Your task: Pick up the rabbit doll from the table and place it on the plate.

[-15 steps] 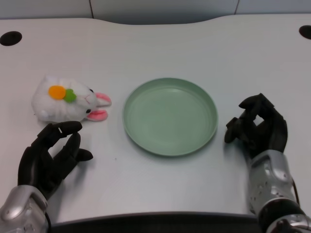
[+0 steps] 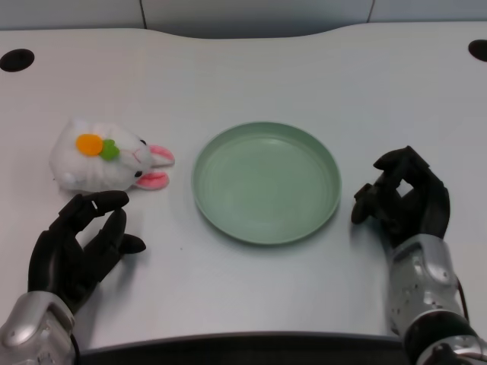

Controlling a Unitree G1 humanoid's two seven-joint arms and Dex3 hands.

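The white table (image 2: 251,68) fills nearly the whole head view, with a dark round hole at each far corner, 1 to the far left of the plate (image 2: 17,59) and 1 to the far right (image 2: 479,50). The plate (image 2: 266,182) is the landmark: a pale green round dish with a raised rim, lying flat near the middle of the table with nothing in it. To the right of the plate, just off its rim and apart from it, the right hand (image 2: 403,199) rests on the table with its black fingers curled in, its silver forearm running down toward the near edge. Left of the plate and nearer the table's front edge, the left hand (image 2: 76,243) sits at the end of its silver forearm; its fingers are apart and somewhat bent, and it holds nothing. The rabbit (image 2: 103,161) lies on the table to the left of the plate, close to its rim but not touching it, and on the far side of the left hand. It is white and fluffy, with an orange and green patch on top, and its 2 pink ears point toward the plate. The uppermost fingertips (image 2: 106,201) of the left hand lie just below the rabbit's body; whether they touch the fur cannot be told.
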